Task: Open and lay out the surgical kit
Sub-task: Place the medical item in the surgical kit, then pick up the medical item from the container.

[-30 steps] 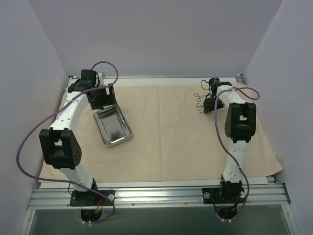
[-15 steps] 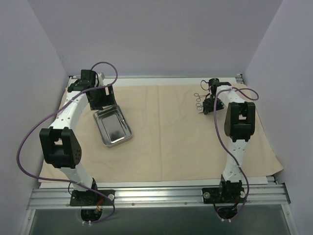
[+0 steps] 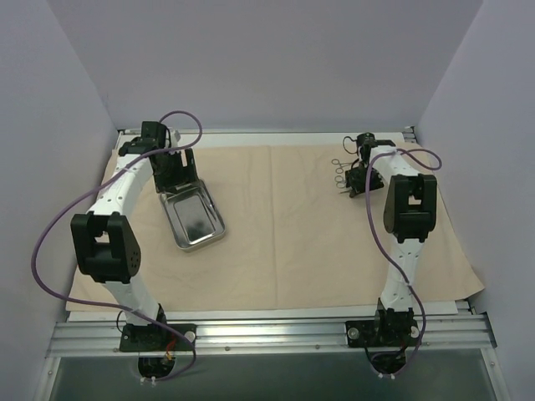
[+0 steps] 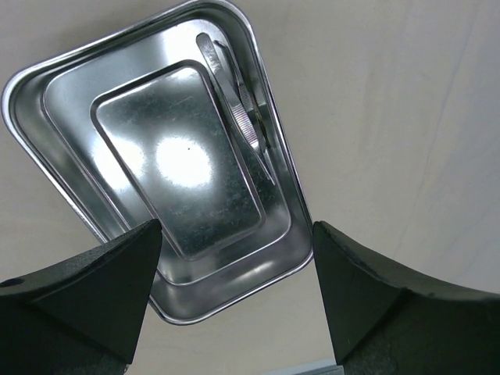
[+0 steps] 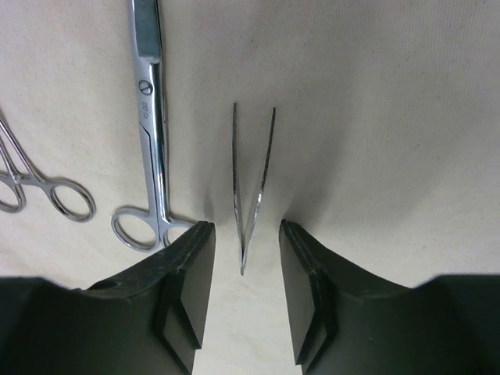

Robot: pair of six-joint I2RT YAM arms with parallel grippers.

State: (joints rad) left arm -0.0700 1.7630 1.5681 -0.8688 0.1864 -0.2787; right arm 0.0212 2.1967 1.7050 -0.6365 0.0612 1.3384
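Beige cloth wrap [image 3: 284, 242] lies spread open and flat over the desk [image 3: 276, 313], and the kit's pieces sit on top of it, well apart at the two far corners.

Over on the left side sits the steel tray [image 3: 193, 215], angled on the cloth, shiny and rectangular. The left gripper [image 4: 237, 224] hovers right above it, jaws spread wide and holding nothing. Look inside the tray: a pair of ribbed tweezers [image 4: 242, 117] lies along one long wall, slightly slanted.

Now the right side – the right gripper [image 5: 244, 234] is down low at the cloth, jaws parted, grip released. Between its fingers lie the slim tweezers [image 5: 251, 180], flat on the fabric, joined end towards the gripper and the two prongs pointing away. A sliver of cloth shows on either side of them, so neither finger touches the metal.

Just beside them lie the scissors [image 5: 152, 117], blades pointing away, one ring handle right up against a finger of the right gripper. Further out, the ring handles of a clamp [image 5: 47, 191] rest on the cloth – its tips run out of the wrist view.
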